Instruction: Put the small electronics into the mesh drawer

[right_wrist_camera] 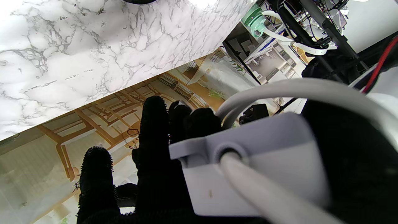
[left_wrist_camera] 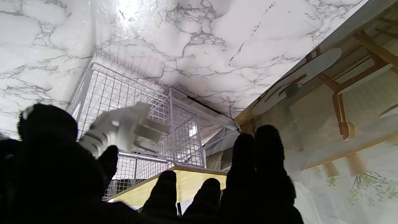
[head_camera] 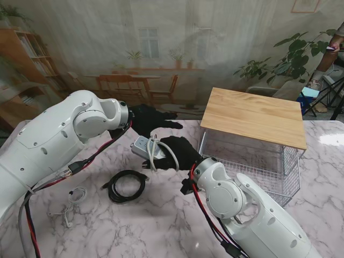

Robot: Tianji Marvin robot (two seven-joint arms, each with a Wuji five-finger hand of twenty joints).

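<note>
Above the marble table (head_camera: 161,226), just left of the mesh drawer (head_camera: 269,161), the right hand (head_camera: 180,152) is clenched around a grey power adapter (head_camera: 144,147) with its white cord (head_camera: 153,156) looped over the fingers; the right wrist view shows the adapter's body (right_wrist_camera: 255,168) pressed into the palm and the cord leaving its end. The adapter is off the table but not yet over the drawer, which stands pulled out from under its wooden top (head_camera: 252,115). As far as the mesh lets me see, the drawer looks to hold nothing yet, though its far corners are hard to read. The left hand (head_camera: 148,119) hovers just beyond the adapter, fingers spread and grasping nothing; the left wrist view shows the adapter (left_wrist_camera: 124,127) between it and the drawer (left_wrist_camera: 140,102). On the table nearer to me lie a coiled black cable (head_camera: 126,186) and, farther left, a thin white cable (head_camera: 72,201), both untouched. By my judgement the task is at its first item: the adapter needs carrying right and lowering in, then the two cables follow.
</note>
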